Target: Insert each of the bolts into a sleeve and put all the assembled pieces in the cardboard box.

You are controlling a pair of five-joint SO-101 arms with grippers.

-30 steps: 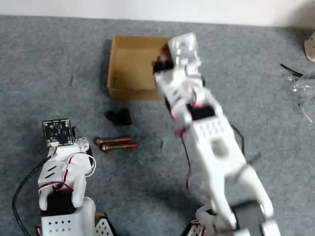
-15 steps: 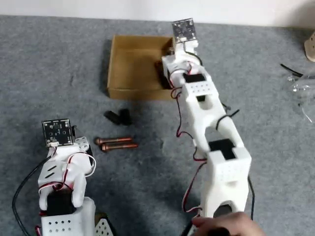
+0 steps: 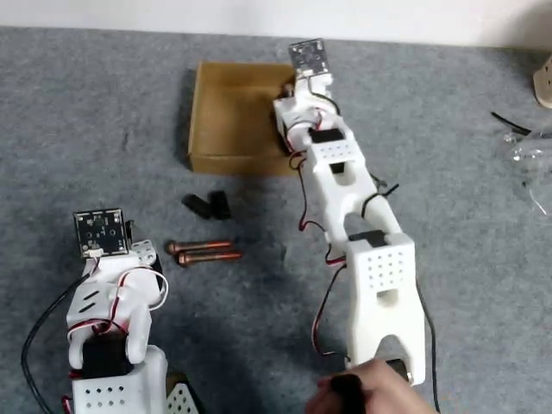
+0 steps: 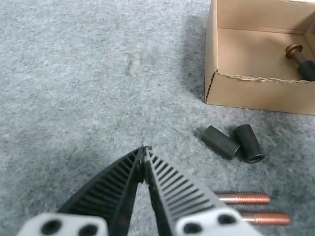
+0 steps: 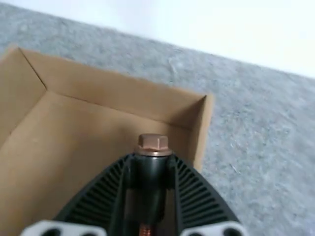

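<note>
My right gripper [image 5: 147,196] is shut on an assembled piece, a copper bolt [image 5: 153,143] in a black sleeve [image 5: 149,173], held over the right side of the cardboard box [image 5: 74,93]. From above, that right gripper [image 3: 289,128] sits at the cardboard box's [image 3: 233,116] right wall. The same bolt head [image 4: 294,49] peeks out inside the box [image 4: 256,93]. Two loose black sleeves [image 3: 208,205] lie in front of the box, with two bare copper bolts [image 3: 203,252] side by side nearer me. My left gripper [image 4: 144,150] is shut and empty, short of the sleeves [image 4: 234,142] and bolts [image 4: 246,206].
Grey carpet covers the whole table. Clear plastic bits and a black wire [image 3: 522,142] lie at the far right, with a pale object [image 3: 543,82] at the right edge. A white wall strip [image 3: 259,15] runs along the far side.
The right arm has straightened out toward the box and its gripper, still holding the assembled piece, has settled slightly leftward over the box's right side. The left arm has not moved.
</note>
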